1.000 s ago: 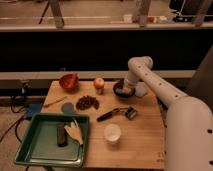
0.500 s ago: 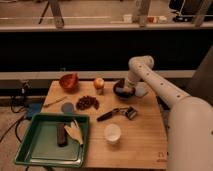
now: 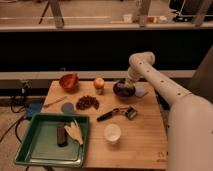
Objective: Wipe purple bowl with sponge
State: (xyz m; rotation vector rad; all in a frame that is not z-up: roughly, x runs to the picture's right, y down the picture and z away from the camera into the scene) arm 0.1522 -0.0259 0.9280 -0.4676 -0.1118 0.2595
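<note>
The purple bowl [image 3: 123, 90] is small, round and almost black, and it stands at the back right of the wooden table [image 3: 145, 145]. My gripper [image 3: 126, 85] reaches down from the white arm [image 3: 150, 72] and sits in the bowl's mouth, covering part of it. The teal-green sponge does not show; it is hidden or out of view.
A pale grey-blue flat piece [image 3: 142, 92] lies right of the bowl. An orange-red bowl [image 3: 69, 81], an orange fruit [image 3: 99, 83], a dark heap [image 3: 87, 102], a peeler [image 3: 120, 113], a white cup [image 3: 112, 132] and a green tray [image 3: 30, 150] stand to the left and front.
The arm's elbow has shifted a little to the right while the gripper stays at the purple bowl. Nothing else on the table has moved.
</note>
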